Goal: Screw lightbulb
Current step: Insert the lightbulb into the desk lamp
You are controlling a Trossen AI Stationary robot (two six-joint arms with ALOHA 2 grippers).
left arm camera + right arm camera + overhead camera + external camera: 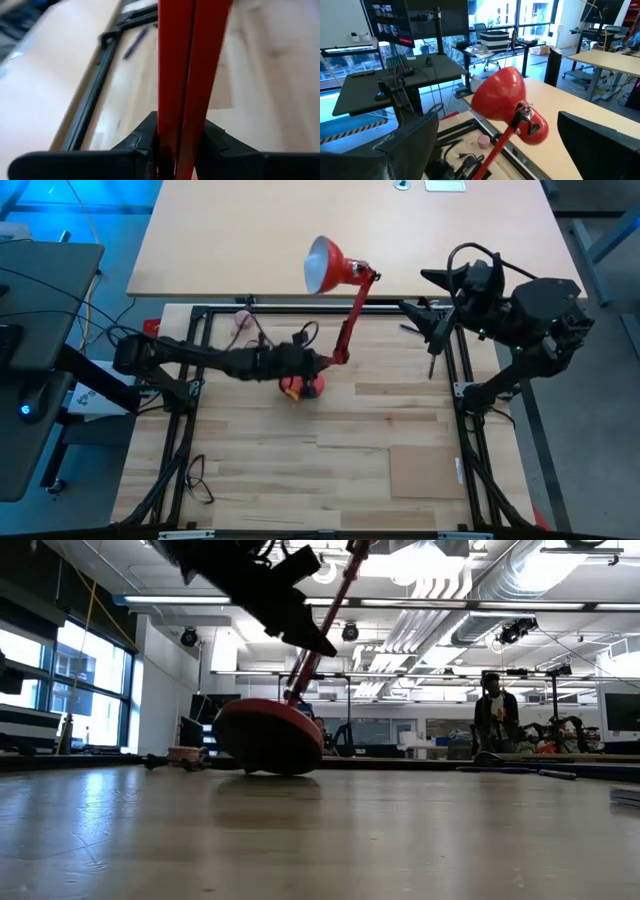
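**Left pincer clamps the lamp's arm, no bulb in sight**

The lightbulb cannot be found in any view, so its look and place cannot be told. The shade (322, 264) shows its red outside and round white inside from above.

The left pincer (322, 361) pinches the red lamp arm (352, 320) low down, just above the round red base (303, 387) on the wooden surface (400, 430). The left wrist view shows that grip close up: dark fingers (145, 137) press on either side of the two red bars (190, 75). The low view shows the base (268, 736) tipped up on its edge and a person (495, 715) far back in the room.

The right pincer (436, 330) waits at the surface's far right edge, fingers spread wide. Its wrist view shows the shade's red outside (499, 94) and a small pink ball (483, 142) lying beyond the lamp
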